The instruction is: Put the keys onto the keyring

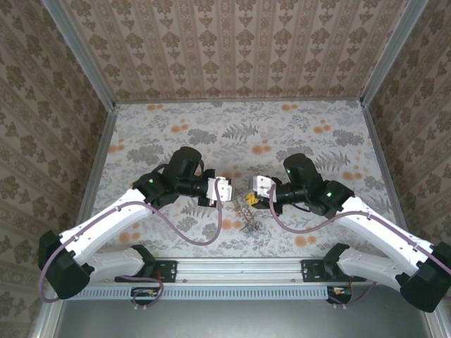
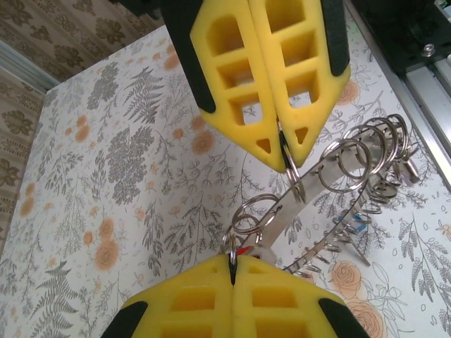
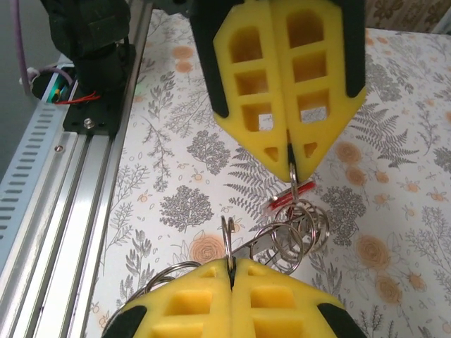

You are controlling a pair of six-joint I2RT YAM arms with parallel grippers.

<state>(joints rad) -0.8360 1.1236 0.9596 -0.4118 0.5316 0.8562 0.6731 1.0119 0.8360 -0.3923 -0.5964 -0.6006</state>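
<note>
The keyring (image 1: 248, 208) is a chain of silvery rings hanging between my two grippers, its lower end hanging free above the floral table. My left gripper (image 2: 232, 259) is shut on a small ring, with a red key head (image 2: 244, 250) right beside it. A blue key head (image 2: 359, 218) shows among the lower rings. My right gripper (image 3: 230, 266) is shut on another ring (image 3: 227, 236) of the chain. In the right wrist view the left gripper (image 3: 291, 159) pinches a ring carrying the red key (image 3: 290, 196). From above, the left gripper (image 1: 224, 189) and right gripper (image 1: 259, 186) face each other closely.
An aluminium rail (image 1: 239, 271) with the arm bases runs along the near table edge, and appears as the rail (image 3: 63, 211) just left of the right gripper. Patterned walls (image 1: 232, 42) enclose the table on three sides.
</note>
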